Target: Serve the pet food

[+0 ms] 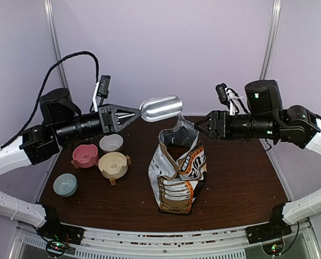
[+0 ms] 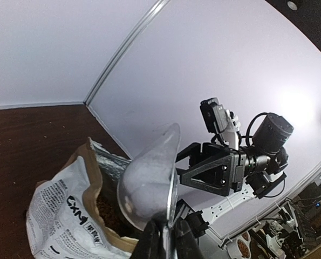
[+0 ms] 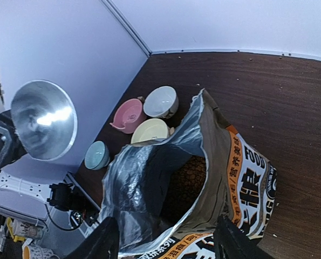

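Right wrist: pet food (image 3: 188,182) beyond right claw (image 3: 166,221).

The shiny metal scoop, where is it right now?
In the top view the scoop hangs in the air mid-table, held by the left gripper, near the open food bag.

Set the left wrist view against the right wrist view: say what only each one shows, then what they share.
Only the left wrist view: the left pincer shut on the handle of the scoop, and the CXM print on the bag. Only the right wrist view: the pink bowl, white bowl, cream bowl and blue-green bowl beside the bag, and the right pincer open at the bag's mouth. Both: the silver scoop, the open bag, the pet food inside it.
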Action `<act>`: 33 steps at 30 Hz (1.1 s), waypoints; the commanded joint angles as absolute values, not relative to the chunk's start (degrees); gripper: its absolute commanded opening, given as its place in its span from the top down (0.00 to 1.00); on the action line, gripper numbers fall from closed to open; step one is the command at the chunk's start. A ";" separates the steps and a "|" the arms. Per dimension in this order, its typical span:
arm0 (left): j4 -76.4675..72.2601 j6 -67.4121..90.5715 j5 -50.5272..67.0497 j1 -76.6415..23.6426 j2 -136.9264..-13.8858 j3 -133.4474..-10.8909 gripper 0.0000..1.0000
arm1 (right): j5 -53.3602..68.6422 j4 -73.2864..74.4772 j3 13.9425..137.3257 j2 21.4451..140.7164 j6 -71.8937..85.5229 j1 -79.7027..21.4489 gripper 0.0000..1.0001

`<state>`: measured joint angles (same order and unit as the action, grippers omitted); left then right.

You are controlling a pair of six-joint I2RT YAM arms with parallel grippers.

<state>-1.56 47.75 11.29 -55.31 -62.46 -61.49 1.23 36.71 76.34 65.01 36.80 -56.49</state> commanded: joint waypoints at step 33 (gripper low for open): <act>12.32 37.53 14.25 -52.47 -56.53 -65.42 1.00 | -25.25 72.05 108.74 77.87 30.96 -42.65 1.00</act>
<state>16.43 37.39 11.42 -52.82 -55.61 -63.13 -15.29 72.49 99.24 84.31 34.24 -45.91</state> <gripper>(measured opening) 0.113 0.018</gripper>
